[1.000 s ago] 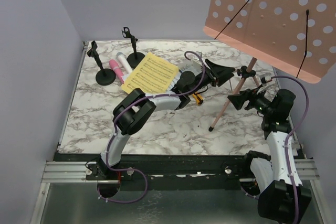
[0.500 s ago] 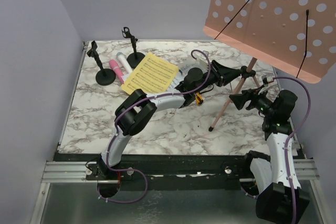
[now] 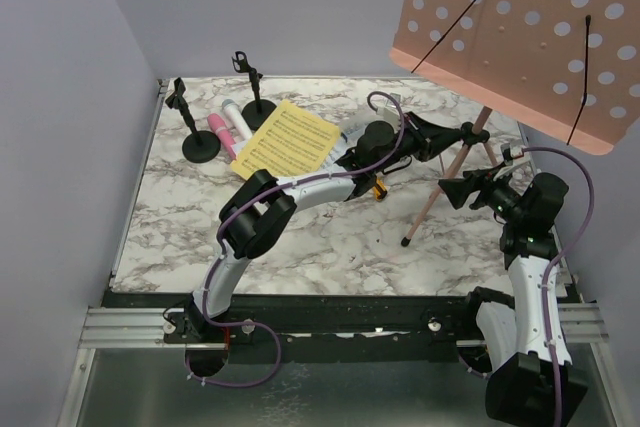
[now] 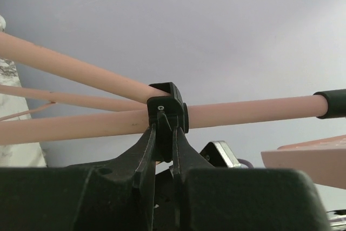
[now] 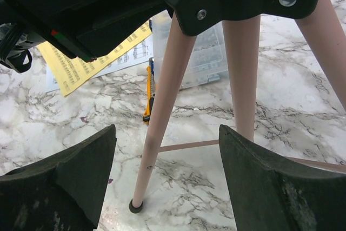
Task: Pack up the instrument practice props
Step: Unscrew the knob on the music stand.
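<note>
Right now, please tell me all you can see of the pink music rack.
The pink music rack stands upright at the right of the marble table. Its perforated desk has two black page-holder wires. Below, pink tube legs spread as a tripod from a black collar; one leg ends in a black foot. The left gripper pinches the collar. The open right gripper is near a leg, without touching it.

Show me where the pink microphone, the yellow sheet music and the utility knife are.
pink microphone (image 3: 219, 134), top external view, middle of its pink body.
yellow sheet music (image 3: 287, 139), top external view, centre of the page.
utility knife (image 5: 147, 106), right wrist view, its yellow handle.
</note>
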Motion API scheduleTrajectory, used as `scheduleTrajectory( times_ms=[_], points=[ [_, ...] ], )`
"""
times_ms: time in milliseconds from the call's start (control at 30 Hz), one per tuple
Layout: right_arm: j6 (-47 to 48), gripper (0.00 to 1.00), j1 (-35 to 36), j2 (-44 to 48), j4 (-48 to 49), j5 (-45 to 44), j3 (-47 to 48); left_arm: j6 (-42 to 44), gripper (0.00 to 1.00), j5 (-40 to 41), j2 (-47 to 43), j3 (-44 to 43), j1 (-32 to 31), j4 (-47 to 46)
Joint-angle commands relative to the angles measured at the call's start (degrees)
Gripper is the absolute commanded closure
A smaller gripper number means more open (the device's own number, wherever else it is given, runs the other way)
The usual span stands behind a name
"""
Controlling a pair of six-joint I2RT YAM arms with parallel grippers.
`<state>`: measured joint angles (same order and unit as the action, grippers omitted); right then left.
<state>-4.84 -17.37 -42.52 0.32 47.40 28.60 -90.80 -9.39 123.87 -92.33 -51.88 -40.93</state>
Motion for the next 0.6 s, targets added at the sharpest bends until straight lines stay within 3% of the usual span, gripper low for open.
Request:
scheduleTrajectory(
  times_ms=[0, 233, 400, 467, 567],
  points=[
    [0.9, 0.20, -0.4, 0.9, 0.3, -1.5, 0.1, -9.2, 0.87, 2.1, 0.5, -1.1, -0.4, 3.7],
    [0.9, 0.20, -0.7, 1.3, 0.1, -2.1, 0.2, -22.0, 0.85, 1.3, 0.5, -2.1, -0.4, 0.9],
    [1.0, 0.19, -1.0, 1.4, 0.0, -2.3, 0.3, -22.7, 0.85, 3.5, -0.2, -2.2, -0.4, 0.0],
    [0.9, 0.19, -1.1, 1.5, 0.0, -2.3, 0.3, -22.7, 0.80, 2.7, 0.3, -2.6, -0.4, 0.0],
    [1.1, 0.19, -1.3, 1.6, 0.0, -2.4, 0.3, -22.7, 0.64, 1.2, 0.7, -2.2, -0.4, -0.2]
  ],
)
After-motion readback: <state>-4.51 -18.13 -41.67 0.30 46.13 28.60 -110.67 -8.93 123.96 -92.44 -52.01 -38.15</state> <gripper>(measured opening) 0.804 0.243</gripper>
